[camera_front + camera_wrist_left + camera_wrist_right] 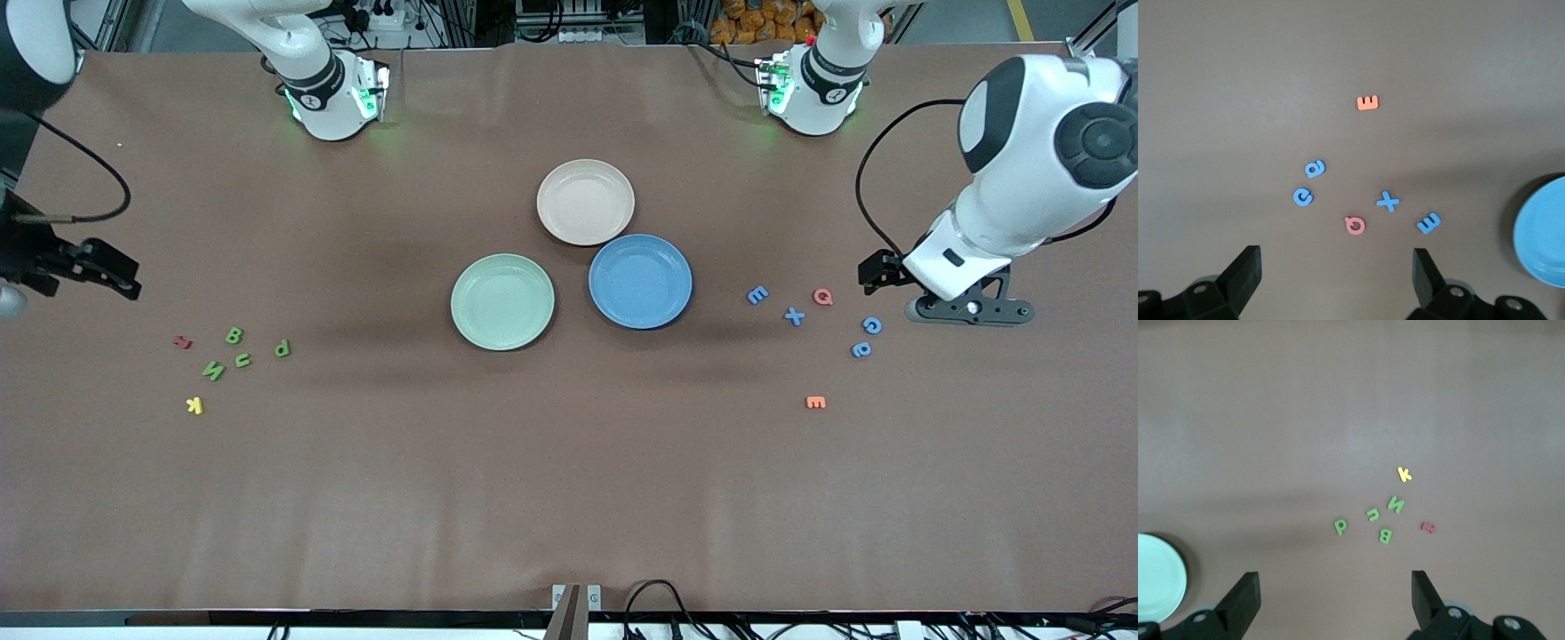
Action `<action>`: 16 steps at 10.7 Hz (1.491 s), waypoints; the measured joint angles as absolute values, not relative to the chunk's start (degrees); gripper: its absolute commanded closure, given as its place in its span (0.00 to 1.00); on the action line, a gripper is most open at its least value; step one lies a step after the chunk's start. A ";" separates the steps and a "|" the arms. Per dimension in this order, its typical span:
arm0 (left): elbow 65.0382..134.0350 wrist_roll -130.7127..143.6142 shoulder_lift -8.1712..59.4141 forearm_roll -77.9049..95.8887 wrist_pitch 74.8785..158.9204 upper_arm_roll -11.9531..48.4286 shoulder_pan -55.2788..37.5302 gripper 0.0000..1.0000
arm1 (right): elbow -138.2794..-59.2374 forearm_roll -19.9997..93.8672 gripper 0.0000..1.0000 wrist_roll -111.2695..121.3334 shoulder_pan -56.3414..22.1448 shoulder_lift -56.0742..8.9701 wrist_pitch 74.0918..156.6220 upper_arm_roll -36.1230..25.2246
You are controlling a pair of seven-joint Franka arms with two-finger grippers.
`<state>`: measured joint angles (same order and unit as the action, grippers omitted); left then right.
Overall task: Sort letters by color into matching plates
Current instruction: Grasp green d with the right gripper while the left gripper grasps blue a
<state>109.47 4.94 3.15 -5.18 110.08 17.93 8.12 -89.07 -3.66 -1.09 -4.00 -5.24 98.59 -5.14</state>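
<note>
Sorting has not begun: both plates, green [502,301] and blue [640,281], sit empty, green letters [233,336] at nine o'clock of them, blue letters [794,316] at three o'clock, while the left hand [1337,270] and right hand [1335,592] hang wide over their clusters.

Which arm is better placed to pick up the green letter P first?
The right arm. Its right gripper hangs open at the end of the table where the green letter P lies; the left gripper is open above the blue letters.

Right gripper [1335,597] with black fingers spread wide over brown table [1271,420], four small green foam letters [1379,520] clustered, yellow letter K [1404,474] and red letter [1428,527] beside them, pale mint round plate [1158,585] at edge.
</note>
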 measured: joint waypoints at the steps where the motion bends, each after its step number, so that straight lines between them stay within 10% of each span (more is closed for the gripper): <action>1: 109.93 3.77 4.20 -5.68 110.90 17.96 8.03 0.00 | -91.19 -3.65 0.00 -1.36 -3.84 -5.93 101.98 -5.16; 16: 110.49 15.18 16.56 -5.99 119.49 17.66 10.39 0.00 | -116.11 10.34 0.00 -3.46 0.78 -21.94 134.09 -5.33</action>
<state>110.49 15.18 16.56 -5.99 119.49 17.66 10.39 -116.11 10.34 -3.46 0.78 -21.94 134.09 -5.33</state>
